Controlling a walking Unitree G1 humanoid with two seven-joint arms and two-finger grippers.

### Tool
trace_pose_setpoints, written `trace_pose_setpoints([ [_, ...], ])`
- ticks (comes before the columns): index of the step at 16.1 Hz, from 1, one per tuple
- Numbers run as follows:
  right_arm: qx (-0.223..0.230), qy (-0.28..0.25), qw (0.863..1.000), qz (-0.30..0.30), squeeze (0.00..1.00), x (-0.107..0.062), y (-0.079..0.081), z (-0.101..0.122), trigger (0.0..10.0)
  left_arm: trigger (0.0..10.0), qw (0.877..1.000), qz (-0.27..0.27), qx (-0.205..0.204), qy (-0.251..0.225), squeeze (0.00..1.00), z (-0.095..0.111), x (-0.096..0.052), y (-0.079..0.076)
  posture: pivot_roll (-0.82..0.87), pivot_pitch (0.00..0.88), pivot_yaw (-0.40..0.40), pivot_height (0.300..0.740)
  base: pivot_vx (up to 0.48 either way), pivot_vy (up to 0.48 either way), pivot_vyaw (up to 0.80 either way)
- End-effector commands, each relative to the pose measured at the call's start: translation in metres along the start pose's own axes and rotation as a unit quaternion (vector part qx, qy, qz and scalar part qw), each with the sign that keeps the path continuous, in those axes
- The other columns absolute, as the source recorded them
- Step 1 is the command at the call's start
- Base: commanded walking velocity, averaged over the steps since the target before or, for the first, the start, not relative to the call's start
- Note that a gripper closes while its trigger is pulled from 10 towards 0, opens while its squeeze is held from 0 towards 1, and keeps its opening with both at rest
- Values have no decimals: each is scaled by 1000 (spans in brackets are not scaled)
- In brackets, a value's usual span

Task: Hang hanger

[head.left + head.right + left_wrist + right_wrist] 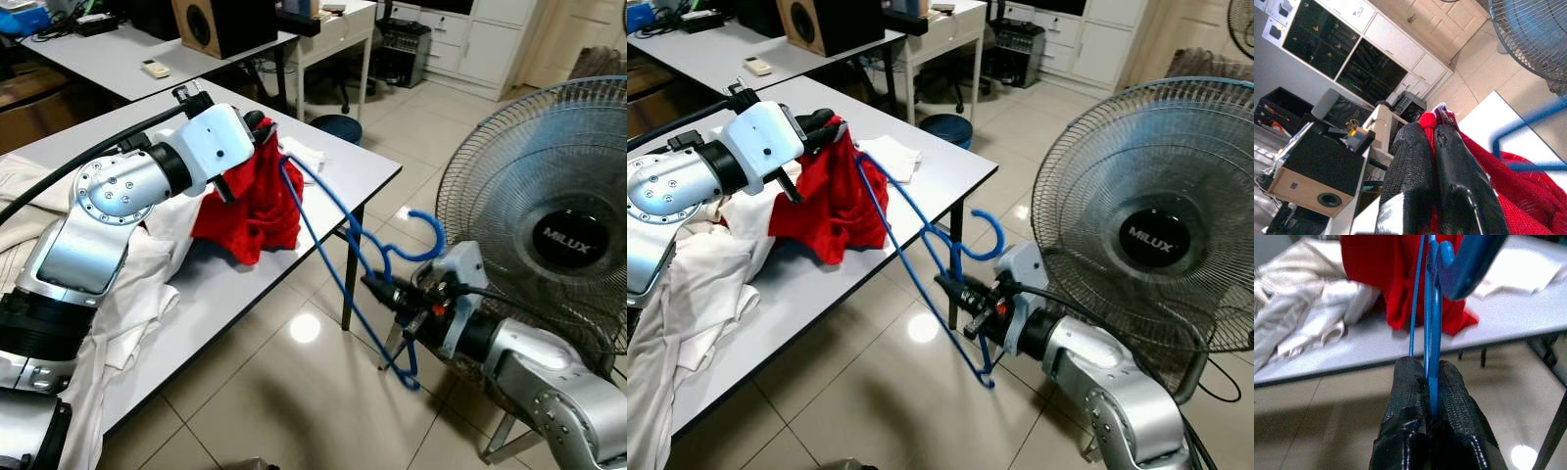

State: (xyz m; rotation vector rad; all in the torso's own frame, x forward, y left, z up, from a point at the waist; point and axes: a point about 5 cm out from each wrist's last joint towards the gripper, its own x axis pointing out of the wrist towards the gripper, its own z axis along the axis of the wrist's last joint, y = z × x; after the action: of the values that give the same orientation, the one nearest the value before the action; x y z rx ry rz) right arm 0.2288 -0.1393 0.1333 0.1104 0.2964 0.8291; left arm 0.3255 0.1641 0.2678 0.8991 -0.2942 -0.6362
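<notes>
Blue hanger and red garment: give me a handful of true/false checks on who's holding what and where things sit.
1. The right claw is shut on the blue hanger. True.
2. The left claw pinches the red garment. True.
3. The red garment lies on the floor. False: it hangs from the left claw over the white table.
4. The hanger's hook is hung on the fan. False: the hook is free in the air beside the fan, near the right claw.
5. One end of the hanger reaches up to the red garment. True.
6. White cloth is piled under the fan. False: it lies on the table, draping over its edge.
</notes>
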Motion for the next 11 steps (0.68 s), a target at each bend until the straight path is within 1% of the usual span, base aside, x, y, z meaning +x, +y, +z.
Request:
trace_pose_setpoints([
  [1,8,15,1000,8,0,-1,0,-3,10000,0,1000,14,19,-12,0,5,-2,7,-122,0,35,740,0,0,0],
  [3,15,23,1000,15,0,-2,2,-4,10000,0,1000,13,19,-10,0,3,-3,7,-121,0,31,740,0,0,0],
  [5,29,26,999,-1,0,-1,-3,-5,10000,0,999,22,12,-22,0,3,-5,6,-120,0,28,740,0,0,0],
  [9,57,76,995,15,0,-5,-4,-18,10000,0,999,31,17,-29,0,2,-6,5,-115,0,10,740,0,0,0],
  [11,63,89,994,2,0,-7,-7,-23,10000,0,998,29,20,-45,0,6,-6,4,-114,0,8,740,0,0,0],
])
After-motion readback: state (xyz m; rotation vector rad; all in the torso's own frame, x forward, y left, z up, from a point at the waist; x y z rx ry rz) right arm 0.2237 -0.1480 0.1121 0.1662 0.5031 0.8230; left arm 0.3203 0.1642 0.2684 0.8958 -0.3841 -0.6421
